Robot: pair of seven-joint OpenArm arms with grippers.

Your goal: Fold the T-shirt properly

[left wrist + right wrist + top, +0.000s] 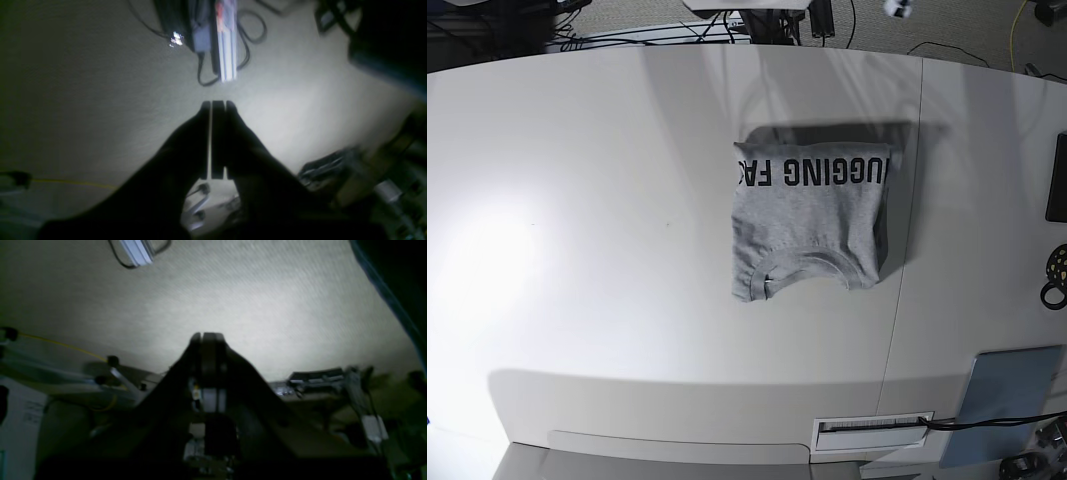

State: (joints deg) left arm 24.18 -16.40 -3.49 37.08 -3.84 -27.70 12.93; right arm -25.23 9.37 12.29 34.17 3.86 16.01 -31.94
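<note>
We judge the T-shirt [812, 222] folded square on the table [607, 230], so both the left end effector [215, 106] and the right end effector [205, 336] hang clenched and empty, clear of it.

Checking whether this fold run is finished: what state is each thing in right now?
T-shirt: folded into a compact rectangle, flat on the table, lettering and collar facing up, nothing touching it.
Left gripper: shut, holding nothing, pointing off the table towards the floor.
Right gripper: shut, holding nothing, also aimed at the floor.
Table: holds the shirt.
</note>
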